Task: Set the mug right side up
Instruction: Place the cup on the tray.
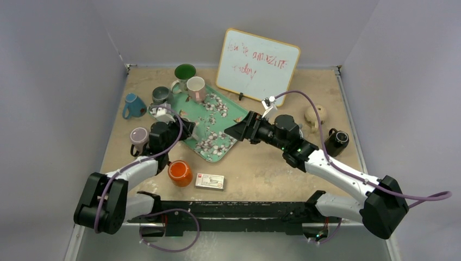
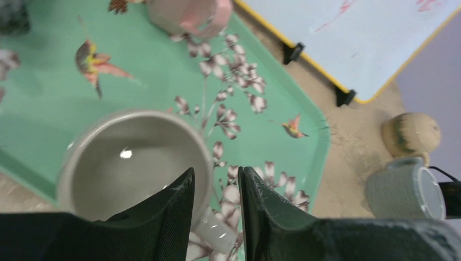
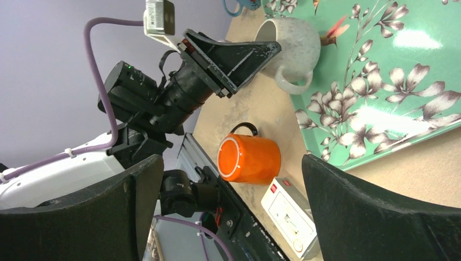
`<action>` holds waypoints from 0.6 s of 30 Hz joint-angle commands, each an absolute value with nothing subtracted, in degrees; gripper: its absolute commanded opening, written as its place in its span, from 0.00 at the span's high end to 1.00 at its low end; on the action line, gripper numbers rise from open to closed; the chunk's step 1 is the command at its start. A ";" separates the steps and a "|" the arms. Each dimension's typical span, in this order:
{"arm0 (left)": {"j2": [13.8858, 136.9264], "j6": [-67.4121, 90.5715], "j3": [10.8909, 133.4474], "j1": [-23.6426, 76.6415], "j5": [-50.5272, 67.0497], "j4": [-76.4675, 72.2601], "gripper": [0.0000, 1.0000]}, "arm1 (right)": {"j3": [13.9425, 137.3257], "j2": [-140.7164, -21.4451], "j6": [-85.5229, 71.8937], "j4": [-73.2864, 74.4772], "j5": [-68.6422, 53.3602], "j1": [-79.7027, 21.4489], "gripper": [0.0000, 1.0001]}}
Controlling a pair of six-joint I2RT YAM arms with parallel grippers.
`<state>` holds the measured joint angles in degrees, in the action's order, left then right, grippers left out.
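A speckled pale mug (image 2: pixel 130 157) stands mouth-up on the green floral tray (image 2: pixel 163 70), near the tray's left edge (image 3: pixel 288 46). My left gripper (image 2: pixel 216 173) straddles its rim by the handle (image 2: pixel 217 234). One finger is inside the mug and the other outside. The outer finger stands clear of the wall, so the jaws are open and loose around it. From the top, the left gripper (image 1: pixel 185 129) hides most of the mug. My right gripper (image 1: pixel 231 132) hovers over the tray's near edge, wide open (image 3: pixel 231 163), with nothing between its fingers.
An orange mug (image 1: pixel 180 173) and a white box (image 1: pixel 210 180) lie near the front. Blue (image 1: pixel 132 105), grey (image 1: pixel 161 95), green (image 1: pixel 185 72), pink (image 1: pixel 196 88) and lilac (image 1: pixel 138 136) mugs ring the tray. A whiteboard (image 1: pixel 258 64) stands behind it; beige (image 1: pixel 315 115) and black (image 1: pixel 337 140) mugs sit on the right.
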<state>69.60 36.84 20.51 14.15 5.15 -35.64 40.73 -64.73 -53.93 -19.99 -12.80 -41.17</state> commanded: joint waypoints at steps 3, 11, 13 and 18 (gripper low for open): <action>65.84 38.55 25.37 13.63 -1.38 -18.69 0.67 | 39.71 -62.57 -54.20 -21.63 -12.93 -40.84 0.01; 64.50 33.51 37.48 13.71 6.67 -1.07 0.65 | 39.57 -61.81 -53.89 -20.84 -12.98 -40.81 0.01; 64.56 32.34 40.49 13.71 6.94 4.71 0.62 | 39.52 -61.88 -53.88 -20.91 -13.16 -40.85 0.01; 66.33 31.13 46.07 13.80 7.22 16.60 0.60 | 39.29 -62.22 -54.45 -21.56 -13.69 -40.87 0.01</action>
